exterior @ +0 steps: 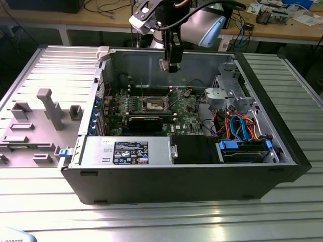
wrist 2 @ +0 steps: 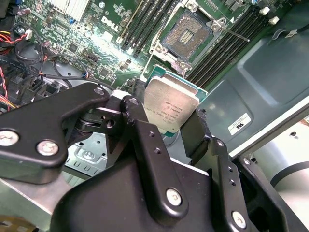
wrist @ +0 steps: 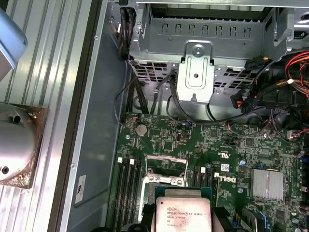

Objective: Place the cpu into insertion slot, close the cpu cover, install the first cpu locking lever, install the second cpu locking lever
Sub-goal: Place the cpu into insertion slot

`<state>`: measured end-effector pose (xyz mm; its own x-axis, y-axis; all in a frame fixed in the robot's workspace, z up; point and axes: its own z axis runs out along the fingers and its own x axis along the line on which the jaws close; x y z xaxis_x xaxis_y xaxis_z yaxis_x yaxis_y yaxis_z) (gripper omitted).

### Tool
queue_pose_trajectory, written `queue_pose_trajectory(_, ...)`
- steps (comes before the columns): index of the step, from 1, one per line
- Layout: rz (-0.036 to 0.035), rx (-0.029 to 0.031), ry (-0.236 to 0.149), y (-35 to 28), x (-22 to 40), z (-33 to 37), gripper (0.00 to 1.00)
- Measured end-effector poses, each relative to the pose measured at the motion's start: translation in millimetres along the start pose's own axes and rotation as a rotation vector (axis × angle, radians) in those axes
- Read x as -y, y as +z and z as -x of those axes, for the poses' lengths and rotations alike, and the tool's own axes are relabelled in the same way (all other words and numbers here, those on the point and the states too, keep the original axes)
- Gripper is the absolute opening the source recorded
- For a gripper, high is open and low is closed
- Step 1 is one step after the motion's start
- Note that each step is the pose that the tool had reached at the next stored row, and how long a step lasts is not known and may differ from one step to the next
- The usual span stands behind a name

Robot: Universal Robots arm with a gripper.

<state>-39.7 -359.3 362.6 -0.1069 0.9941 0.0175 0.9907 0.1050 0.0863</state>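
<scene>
Exterior view first: the gripper (exterior: 171, 64) hangs over the open computer case (exterior: 202, 181), high above the green motherboard (exterior: 186, 113). A small pale square, the cpu (exterior: 164, 65), is pinched at its tip. Down on the board sits the insertion slot (exterior: 154, 104), well apart from the chip.

In the second wrist view, the black fingers (wrist 2: 145, 140) are clamped on two opposite edges of the cpu (wrist 2: 171, 108), its silver top facing the camera. Beyond it lies the insertion slot (wrist 2: 187, 35), contacts bare, with the long memory slots (wrist 2: 227, 43) alongside.

In the first wrist view, the cpu (wrist: 183, 212) hovers over the motherboard (wrist: 217, 145), its edge overlapping the insertion slot (wrist: 166, 175). A thin metal frame there may be the cpu cover (wrist: 166, 159) swung open, though I can't be sure. The drive cage (wrist: 198, 48) stands past the board.
</scene>
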Motion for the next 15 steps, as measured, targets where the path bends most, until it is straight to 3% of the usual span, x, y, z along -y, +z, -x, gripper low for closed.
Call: queue_pose_trajectory(15, 0.0004, 0.0018, 0.022, 0.0, 0.0, 0.0, 0.54)
